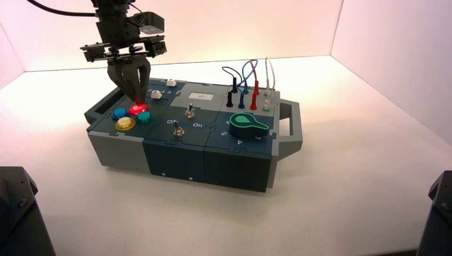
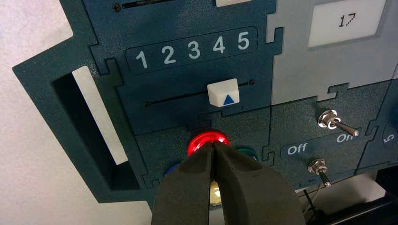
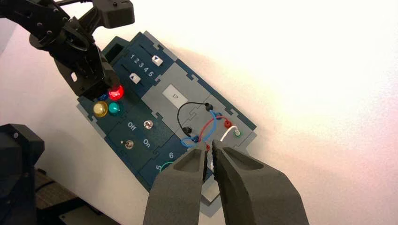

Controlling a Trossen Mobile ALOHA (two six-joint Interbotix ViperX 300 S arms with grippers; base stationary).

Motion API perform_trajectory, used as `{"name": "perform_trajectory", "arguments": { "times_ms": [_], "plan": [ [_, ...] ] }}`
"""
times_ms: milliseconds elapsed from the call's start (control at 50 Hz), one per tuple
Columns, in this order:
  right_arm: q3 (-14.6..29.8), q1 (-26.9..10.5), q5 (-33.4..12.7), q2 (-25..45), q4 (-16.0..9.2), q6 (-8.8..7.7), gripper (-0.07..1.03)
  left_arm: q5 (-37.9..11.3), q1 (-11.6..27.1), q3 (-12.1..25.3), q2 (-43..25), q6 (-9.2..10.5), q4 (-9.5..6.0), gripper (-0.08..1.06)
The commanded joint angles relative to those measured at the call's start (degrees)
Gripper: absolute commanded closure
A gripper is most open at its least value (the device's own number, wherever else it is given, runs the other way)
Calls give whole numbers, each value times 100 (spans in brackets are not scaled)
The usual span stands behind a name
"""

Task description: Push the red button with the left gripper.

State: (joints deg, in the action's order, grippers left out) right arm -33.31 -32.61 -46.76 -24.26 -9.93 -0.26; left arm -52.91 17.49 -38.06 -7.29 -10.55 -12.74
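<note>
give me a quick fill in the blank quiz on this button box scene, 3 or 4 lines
1. The left hand, its fingers together, has its tip on the ____ button, which is lit.
2. The small display on the box reads ____.
3. The white slider nearest the lit button bears a blue ____.
4. The right hand is held above the end of the box that bears the ____.

Missing words: red; 17; triangle; wires

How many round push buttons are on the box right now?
4, clustered at the box's left end: the red button, lit, with the left gripper on it; blue to its left; teal on its right; yellow nearest the front.
</note>
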Motion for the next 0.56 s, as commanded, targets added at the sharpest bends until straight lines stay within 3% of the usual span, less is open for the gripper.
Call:
{"name": "perform_trajectory", "arguments": {
  "times_ms": [20,560],
  "plan": [
    [88,-9,70,-88,-9,-9,89,26,-62,-53,9,-44,35,100],
    [132,-9,62,-44,9,-26,89,35,-70,-149,26,-44,26,100]
  ]
}}
